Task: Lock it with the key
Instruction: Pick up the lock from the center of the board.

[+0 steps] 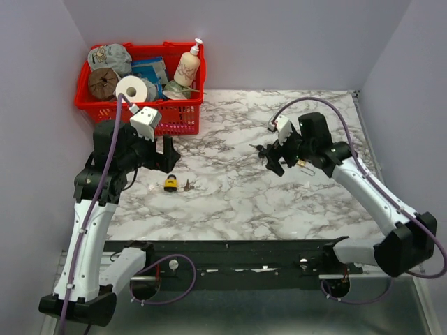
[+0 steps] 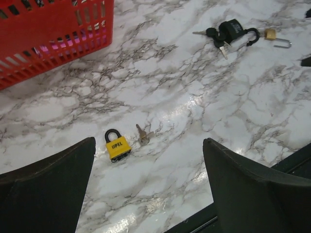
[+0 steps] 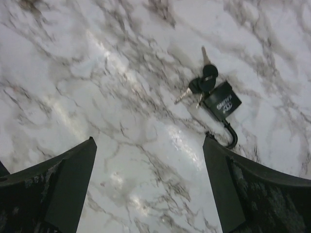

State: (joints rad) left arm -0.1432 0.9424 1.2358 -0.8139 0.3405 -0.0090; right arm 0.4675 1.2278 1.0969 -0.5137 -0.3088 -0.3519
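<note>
Yellow padlock (image 2: 118, 145) marked OPEL, key (image 2: 142, 134) just beside it, black padlock (image 3: 222, 104) writing unreadable, left jaws wide, right jaws wide

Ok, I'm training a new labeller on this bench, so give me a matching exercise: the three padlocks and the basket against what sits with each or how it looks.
Column one:
1. yellow padlock
2. black padlock
3. small padlock
4. basket

Column two:
A. holds a paper roll
B. lone key beside it
C. gold-coloured, shackle open
D. bunch of keys at it

Pairs: 1-B, 2-D, 3-C, 4-A
</note>
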